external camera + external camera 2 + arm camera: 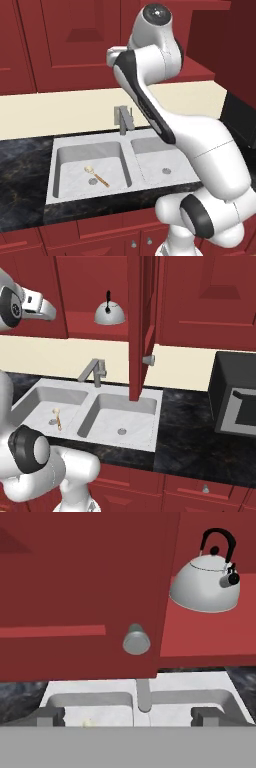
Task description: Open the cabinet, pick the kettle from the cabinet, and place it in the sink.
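Observation:
The cabinet (200, 301) is dark red, and its right door (140, 326) stands swung out over the sink, edge-on in the right base view. Its left door (75, 587) is closed, with a round silver knob (136, 639). The silver-grey kettle (205, 582) with a black arched handle sits upright on the red shelf (200, 632) in the open half, also the kettle (109, 313). My gripper (129, 716) is open and empty, in front of the closed door, left of and below the kettle. The double-basin sink (55, 170) lies below.
A wooden-handled spoon (97, 176) lies in the left basin. The square grey faucet (122, 120) rises behind the basins. A dark microwave (235, 396) stands on the black counter (185, 436) to the right. Lower red drawer fronts (200, 488) run under the counter.

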{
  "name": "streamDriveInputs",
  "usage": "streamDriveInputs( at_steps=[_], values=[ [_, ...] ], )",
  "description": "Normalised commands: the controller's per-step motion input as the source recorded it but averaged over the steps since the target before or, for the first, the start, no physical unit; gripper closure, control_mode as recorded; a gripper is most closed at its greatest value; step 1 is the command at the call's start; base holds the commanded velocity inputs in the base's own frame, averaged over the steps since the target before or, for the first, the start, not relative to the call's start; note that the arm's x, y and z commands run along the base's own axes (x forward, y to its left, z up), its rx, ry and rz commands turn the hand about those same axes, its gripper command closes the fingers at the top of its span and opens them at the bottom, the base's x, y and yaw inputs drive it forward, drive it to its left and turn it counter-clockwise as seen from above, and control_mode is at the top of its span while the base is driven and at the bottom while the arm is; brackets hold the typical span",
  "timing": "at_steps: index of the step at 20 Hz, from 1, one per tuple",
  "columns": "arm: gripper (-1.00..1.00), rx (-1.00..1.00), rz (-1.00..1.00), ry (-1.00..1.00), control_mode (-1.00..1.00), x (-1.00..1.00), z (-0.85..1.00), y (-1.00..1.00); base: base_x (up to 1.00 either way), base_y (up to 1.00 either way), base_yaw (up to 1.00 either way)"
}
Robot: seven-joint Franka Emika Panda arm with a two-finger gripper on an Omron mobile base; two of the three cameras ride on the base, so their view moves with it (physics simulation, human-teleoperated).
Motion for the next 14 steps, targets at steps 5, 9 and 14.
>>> streamDriveInputs(
  at_steps=[5, 9, 14],
  values=[
    [-1.00, 0.00, 0.00, 0.00, -1.00, 0.25, 0.00, 0.00, 0.00, 0.00, 0.00],
    [-1.00, 0.00, 0.00, 0.00, -1.00, 0.24, -0.08, -0.01, 0.00, 0.00, 0.00],
    [-1.00, 0.00, 0.00, 0.00, -1.00, 0.29, -0.11, -0.04, 0.00, 0.00, 0.00]
  ],
)
